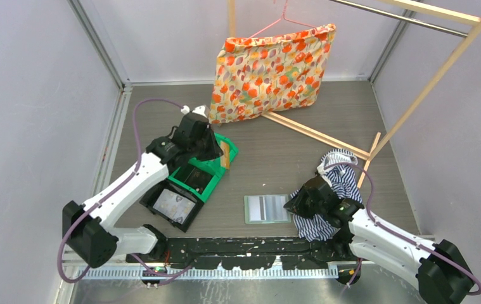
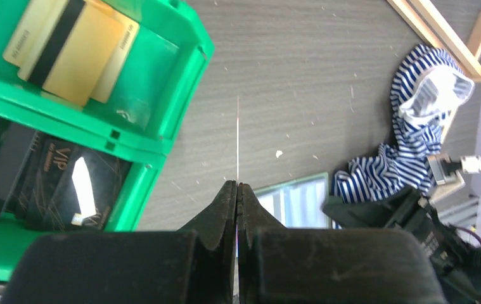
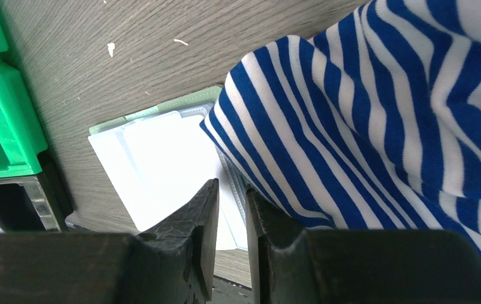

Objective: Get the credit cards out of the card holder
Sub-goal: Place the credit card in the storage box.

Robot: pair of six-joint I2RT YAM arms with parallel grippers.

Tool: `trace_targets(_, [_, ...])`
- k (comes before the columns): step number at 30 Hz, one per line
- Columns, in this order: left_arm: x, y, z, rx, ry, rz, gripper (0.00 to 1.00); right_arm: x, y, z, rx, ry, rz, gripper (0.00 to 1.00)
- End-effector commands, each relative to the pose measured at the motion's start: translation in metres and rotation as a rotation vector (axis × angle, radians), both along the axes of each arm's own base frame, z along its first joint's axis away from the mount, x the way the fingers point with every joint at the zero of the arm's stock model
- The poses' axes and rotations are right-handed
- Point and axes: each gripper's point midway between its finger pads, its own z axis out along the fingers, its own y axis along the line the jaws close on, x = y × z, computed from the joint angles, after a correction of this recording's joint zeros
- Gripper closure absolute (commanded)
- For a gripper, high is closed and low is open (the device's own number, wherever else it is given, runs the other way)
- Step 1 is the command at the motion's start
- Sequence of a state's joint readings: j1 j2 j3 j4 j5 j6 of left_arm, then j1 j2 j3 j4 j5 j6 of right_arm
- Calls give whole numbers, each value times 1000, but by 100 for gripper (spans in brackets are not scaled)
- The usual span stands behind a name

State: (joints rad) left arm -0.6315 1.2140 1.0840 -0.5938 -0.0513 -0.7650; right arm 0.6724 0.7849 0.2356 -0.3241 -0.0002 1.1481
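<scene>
Near the front edge of the grey wood-grain table [image 1: 275, 158], about midway along it, the sage-green card holder [image 1: 267, 208] lay open and flat with its pale slotted face up. The right gripper [image 3: 231, 190] hung over the holder's right edge, its jaws a narrow gap apart with nothing visible between them. A blue-and-white striped cloth [image 3: 377, 120] lay bunched just beside that gripper, overlapping the holder's right side.

Toward the left side of the table stood a bright green plastic bin [image 2: 180, 95]. One of its compartments held tan-gold credit cards [image 2: 73, 50] with a dark stripe, stacked loosely; the next held black cards marked VIP [image 2: 54, 183]. The left gripper [image 2: 236, 185] hovered at the bin's right rim, its jaws pressed together on one credit card [image 2: 237, 139], seen edge-on as a thin line sticking out past the fingertips over bare table. A black tray [image 1: 173, 206] sat against the bin on the side nearer the front edge. Toward the back edge a floral orange cushion cover [image 1: 269, 73] hung from a pink hanger on a wooden rack [image 1: 428, 82].
</scene>
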Motion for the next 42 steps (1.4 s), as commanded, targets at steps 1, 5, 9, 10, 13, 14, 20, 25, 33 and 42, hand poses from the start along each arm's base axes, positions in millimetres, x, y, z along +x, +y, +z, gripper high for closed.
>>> trace_targets(1, [26, 11, 5, 119, -18, -36, 99, -4, -21, -12, -100, 5, -21, 72])
trace_targets(5, [48, 21, 15, 254, -45, -138, 100, -5, -23, -11, -102, 0, -25, 72])
trace_targets(9, [70, 30, 28, 393, -114, -190, 99, -5, -22, -11, -99, 0, -26, 72])
trace_targets(10, [74, 30, 30, 409, -123, -200, 99, -5, -23, -12, -100, 1, -27, 72])
trace_targets(13, [80, 30, 26, 405, -119, -248, 100, -4, -21, -10, -96, -2, -25, 72])
trace_targets(14, [81, 29, 24, 393, -114, -281, 100, -4, -21, -9, -94, -3, -25, 72])
trace_targets(20, [76, 32, 1, 359, -54, -459, 99, -4, -20, -9, -93, -3, -20, 72])
trace_targets(25, [85, 37, -8, 234, -32, -482, 99, -5, -21, -9, -94, 0, -19, 72])
trace_targets(33, [89, 42, -38, 138, 65, -489, 99, -4, -21, -9, -93, -3, -24, 72])
trace_targets(42, [98, 47, -79, 126, 138, -468, 100, -6, -22, -10, -104, 5, -16, 72])
